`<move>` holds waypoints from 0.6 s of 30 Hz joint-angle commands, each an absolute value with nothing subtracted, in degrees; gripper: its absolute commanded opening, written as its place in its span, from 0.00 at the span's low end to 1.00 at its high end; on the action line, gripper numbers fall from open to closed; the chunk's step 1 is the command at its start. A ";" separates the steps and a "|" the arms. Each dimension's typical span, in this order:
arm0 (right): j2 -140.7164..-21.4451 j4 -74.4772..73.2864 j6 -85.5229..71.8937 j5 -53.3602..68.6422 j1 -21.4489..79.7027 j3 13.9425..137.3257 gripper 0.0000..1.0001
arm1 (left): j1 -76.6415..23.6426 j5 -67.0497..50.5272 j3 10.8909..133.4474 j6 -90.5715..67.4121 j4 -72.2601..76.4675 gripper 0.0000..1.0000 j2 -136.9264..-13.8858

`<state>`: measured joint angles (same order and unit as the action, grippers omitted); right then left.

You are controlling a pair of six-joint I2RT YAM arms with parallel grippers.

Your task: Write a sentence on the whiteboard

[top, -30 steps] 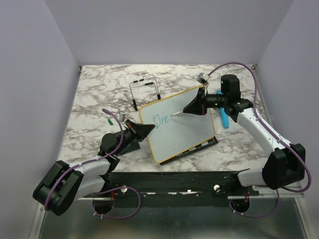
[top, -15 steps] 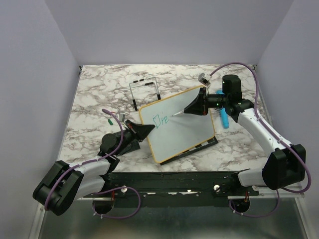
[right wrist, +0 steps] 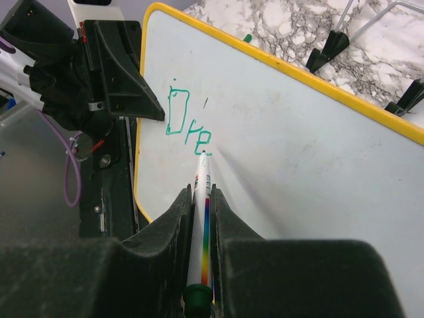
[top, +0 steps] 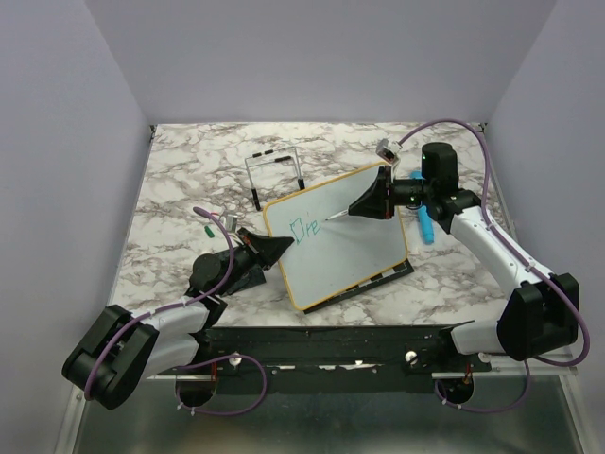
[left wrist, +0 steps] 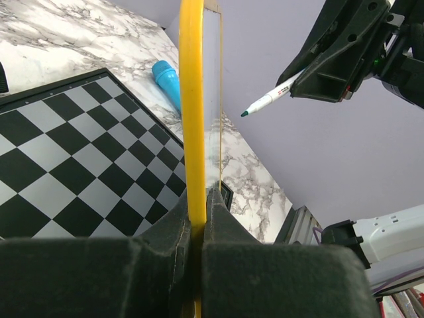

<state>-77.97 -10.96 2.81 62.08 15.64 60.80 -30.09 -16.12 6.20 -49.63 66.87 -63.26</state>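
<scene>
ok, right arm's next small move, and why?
Probably slide the marker tip just past the "e" and touch down for the next letter. Only "Dre" is on the whiteboard. The right gripper grips the marker with its tip by the "e", seemingly just off the surface in the left wrist view. The left gripper clamps the board's edge.

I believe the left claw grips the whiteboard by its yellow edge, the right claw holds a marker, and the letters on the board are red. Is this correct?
Not quite: the letters are teal-green, not red, as the right wrist view shows. The rest stands: the left claw grips the whiteboard by its yellow edge, and the right claw holds a marker.
</scene>
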 commanded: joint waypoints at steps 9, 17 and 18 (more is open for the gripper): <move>-79.19 -6.94 0.18 59.51 15.21 60.38 0.01 | -30.32 -17.75 5.36 -43.42 64.78 0.00 -63.72; -80.86 -7.03 0.18 57.92 15.29 60.56 0.01 | -30.32 -17.93 5.54 -43.33 64.60 0.00 -63.63; -81.12 -7.03 0.18 58.01 15.29 60.56 0.01 | -30.32 -17.93 5.62 -43.24 64.60 0.00 -63.72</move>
